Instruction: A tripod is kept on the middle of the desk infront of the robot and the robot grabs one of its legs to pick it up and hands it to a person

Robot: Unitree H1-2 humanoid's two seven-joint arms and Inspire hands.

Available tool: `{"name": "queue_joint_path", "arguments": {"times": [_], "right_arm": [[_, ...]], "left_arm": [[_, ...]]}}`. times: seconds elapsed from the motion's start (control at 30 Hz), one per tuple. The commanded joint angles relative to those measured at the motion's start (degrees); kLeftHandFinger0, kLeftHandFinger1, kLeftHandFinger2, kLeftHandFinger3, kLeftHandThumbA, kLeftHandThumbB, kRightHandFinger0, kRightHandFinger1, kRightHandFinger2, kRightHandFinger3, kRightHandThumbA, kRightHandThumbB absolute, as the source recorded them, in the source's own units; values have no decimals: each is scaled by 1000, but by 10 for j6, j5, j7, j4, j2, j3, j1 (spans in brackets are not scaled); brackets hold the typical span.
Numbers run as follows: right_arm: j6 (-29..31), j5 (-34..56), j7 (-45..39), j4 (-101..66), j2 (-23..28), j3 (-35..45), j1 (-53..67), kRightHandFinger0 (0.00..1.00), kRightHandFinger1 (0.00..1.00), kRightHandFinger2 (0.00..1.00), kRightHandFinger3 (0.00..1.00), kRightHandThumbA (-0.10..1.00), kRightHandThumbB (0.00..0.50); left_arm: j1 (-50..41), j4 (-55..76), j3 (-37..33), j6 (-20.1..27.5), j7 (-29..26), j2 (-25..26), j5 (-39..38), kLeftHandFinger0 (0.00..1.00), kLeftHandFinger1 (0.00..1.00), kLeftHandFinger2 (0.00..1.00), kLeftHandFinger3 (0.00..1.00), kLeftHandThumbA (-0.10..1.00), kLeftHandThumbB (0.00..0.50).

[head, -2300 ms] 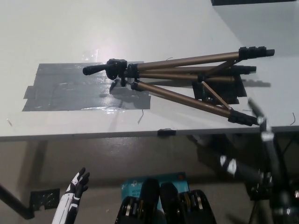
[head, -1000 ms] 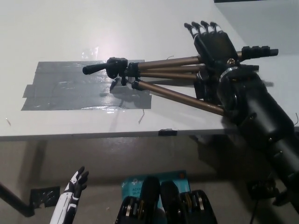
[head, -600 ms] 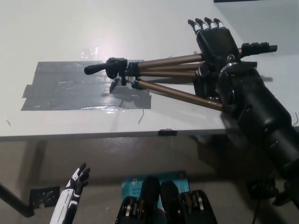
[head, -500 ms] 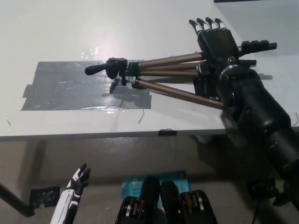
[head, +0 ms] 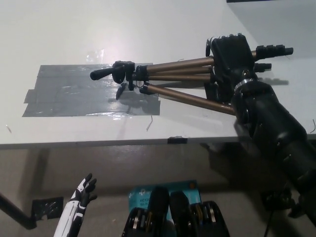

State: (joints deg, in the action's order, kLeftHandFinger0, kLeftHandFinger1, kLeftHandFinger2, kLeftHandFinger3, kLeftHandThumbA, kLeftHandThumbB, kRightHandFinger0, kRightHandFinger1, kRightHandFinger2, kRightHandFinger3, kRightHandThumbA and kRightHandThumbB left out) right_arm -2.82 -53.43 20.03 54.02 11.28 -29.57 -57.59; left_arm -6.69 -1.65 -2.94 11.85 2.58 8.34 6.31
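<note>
A bronze-legged metal tripod (head: 177, 77) with black fittings lies on its side near the middle of the white desk (head: 148, 24). Its black pan head and handle (head: 111, 72) point toward 9 o'clock. Its folded legs fan out toward 3 o'clock, where the black feet (head: 276, 50) reach close to the desk's right edge. The head end rests over the 3 o'clock edge of a wide rectangular patch of grey tape (head: 69, 91) stuck flat to the desktop.

The black right hand (head: 229, 54) sits at about 2 o'clock in the head view, with its arm coming up from 4 o'clock. The palm lies down across the upper and middle legs, partway along toward the feet. Its fingers (head: 223, 38) bend over the far side of the uppermost leg. The hand itself hides whether they have closed around the tube, so a firm grasp cannot be told. The lowest leg (head: 187, 99) runs out from under the wrist toward 10 o'clock.

The white left hand (head: 83, 192) rests at 7 o'clock, below the desk's near edge. Its fingers are spread and it holds nothing.
</note>
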Motion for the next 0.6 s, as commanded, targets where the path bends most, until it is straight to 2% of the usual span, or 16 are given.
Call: {"name": "queue_joint_path", "arguments": {"times": [0.0,0.03,0.07,0.1,0.13,0.17,0.2,0.23,0.27,0.3,0.33,0.37,0.4,0.43,0.5,0.57], "right_arm": [[115,-23,275,14,-12,-9,-74,0,0,83,457,-100,325],[120,-21,282,17,-13,-9,-75,0,0,71,455,-100,323],[128,-16,288,19,-14,-6,-76,0,0,67,355,-100,300],[130,-14,290,21,-14,-5,-76,0,0,72,352,-100,294],[133,-12,294,22,-14,-5,-77,0,0,96,274,-100,277],[135,-8,293,19,-14,-1,-78,0,5,146,200,-100,250],[138,-1,291,9,-13,6,-78,0,20,287,130,-100,218],[143,12,282,-12,-12,20,-77,0,66,415,98,-100,217],[144,16,280,-17,-12,23,-77,0,86,466,100,-100,218],[146,24,270,-34,-10,33,-79,0,159,585,143,-100,214],[145,28,262,-46,-9,37,-78,0,188,628,228,-100,211],[142,31,251,-63,-7,42,-77,0,257,691,453,-100,194],[142,34,244,-76,-6,46,-77,0,306,731,796,-100,182],[143,37,240,-93,-4,53,-80,0,347,773,998,-100,178],[137,32,236,-109,0,58,-85,0,447,817,1000,-100,118],[135,28,226,-126,3,63,-85,0,444,786,1000,-100,140]], "left_arm": [[8,30,-2,11,18,15,-8,888,979,1000,1000,1000,78],[8,31,-2,8,19,15,-11,878,968,999,1000,1000,86],[8,31,-2,6,20,15,-11,862,950,978,1000,1000,89],[8,31,-2,6,20,15,-11,860,948,976,1000,1000,89],[8,31,-2,7,20,15,-11,850,939,967,1000,1000,83],[8,32,-2,6,19,15,-9,842,931,955,1000,1000,86],[9,34,-3,4,20,15,-7,833,921,943,1000,1000,83],[11,36,-3,-1,20,15,-6,833,920,942,1000,1000,91],[11,37,-3,-3,20,15,-6,832,919,941,1000,1000,91],[15,37,-2,-4,20,14,-6,833,922,945,1000,1000,80],[15,36,-2,-5,20,14,-5,835,924,947,1000,1000,65],[16,36,-2,-5,20,14,-6,837,925,947,1000,1000,60],[17,36,-2,-6,21,15,-7,838,928,947,1000,1000,71],[18,38,-1,-9,24,16,-10,839,934,949,1000,1000,77],[21,41,0,-17,27,17,-15,847,939,947,1000,1000,82],[23,41,0,-15,29,17,-15,854,944,950,1000,1000,72]]}}
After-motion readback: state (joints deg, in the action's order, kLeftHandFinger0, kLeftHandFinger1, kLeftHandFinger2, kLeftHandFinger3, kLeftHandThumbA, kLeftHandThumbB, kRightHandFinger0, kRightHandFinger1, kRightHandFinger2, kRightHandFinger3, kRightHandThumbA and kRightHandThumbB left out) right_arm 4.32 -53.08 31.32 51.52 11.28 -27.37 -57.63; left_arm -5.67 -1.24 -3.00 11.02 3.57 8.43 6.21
